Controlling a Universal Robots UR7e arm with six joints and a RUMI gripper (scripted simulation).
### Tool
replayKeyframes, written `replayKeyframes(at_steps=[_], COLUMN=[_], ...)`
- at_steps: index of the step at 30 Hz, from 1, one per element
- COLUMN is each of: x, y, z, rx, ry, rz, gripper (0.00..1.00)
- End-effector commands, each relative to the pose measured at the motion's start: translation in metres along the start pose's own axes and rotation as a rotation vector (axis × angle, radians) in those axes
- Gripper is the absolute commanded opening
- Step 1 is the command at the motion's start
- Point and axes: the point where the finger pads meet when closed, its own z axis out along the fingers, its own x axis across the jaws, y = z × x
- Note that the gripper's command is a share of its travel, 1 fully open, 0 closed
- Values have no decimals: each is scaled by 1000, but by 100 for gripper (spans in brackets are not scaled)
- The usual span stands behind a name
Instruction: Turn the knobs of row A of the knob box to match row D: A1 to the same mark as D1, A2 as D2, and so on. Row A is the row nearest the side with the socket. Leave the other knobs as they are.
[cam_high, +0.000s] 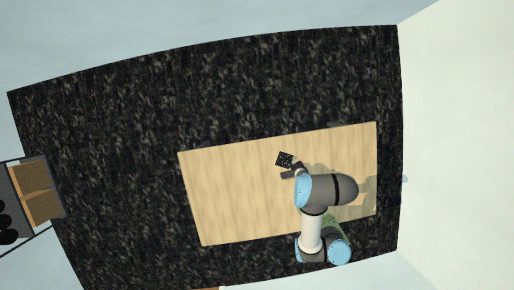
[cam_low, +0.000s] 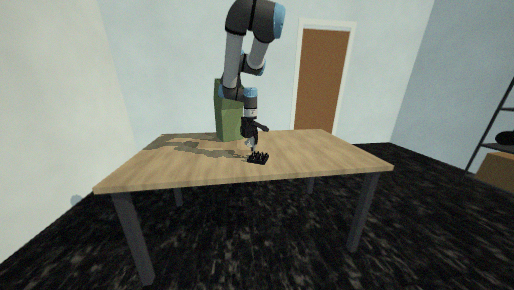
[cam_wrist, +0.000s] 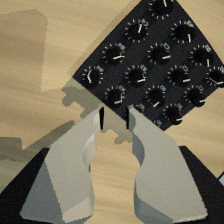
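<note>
The black knob box (cam_wrist: 155, 65) lies on the wooden table and fills the upper right of the wrist view, turned cornerwise, with several black knobs with white marks. It is small in the overhead view (cam_high: 284, 159) and in the side view (cam_low: 258, 158). My gripper (cam_wrist: 114, 108) hangs just above the box's near edge, pointing down. Its grey fingers stand nearly shut with a narrow gap and nothing between them. The edge knob (cam_wrist: 115, 95) lies just beyond the fingertips. The gripper also shows in the side view (cam_low: 251, 145). I cannot see the socket.
The wooden table (cam_low: 240, 155) carries the arm's green base block (cam_low: 227, 115) at its back edge. A shelf rack (cam_high: 25, 200) stands far off on the dark floor. A brown door (cam_low: 320, 80) is in the back wall.
</note>
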Motion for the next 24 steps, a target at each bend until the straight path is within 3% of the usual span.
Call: replayKeyframes(at_steps=[1, 24], x=[0, 0], y=[0, -5], z=[0, 0], rx=[0, 0], ry=[1, 1], rz=[0, 0], gripper=[11, 11])
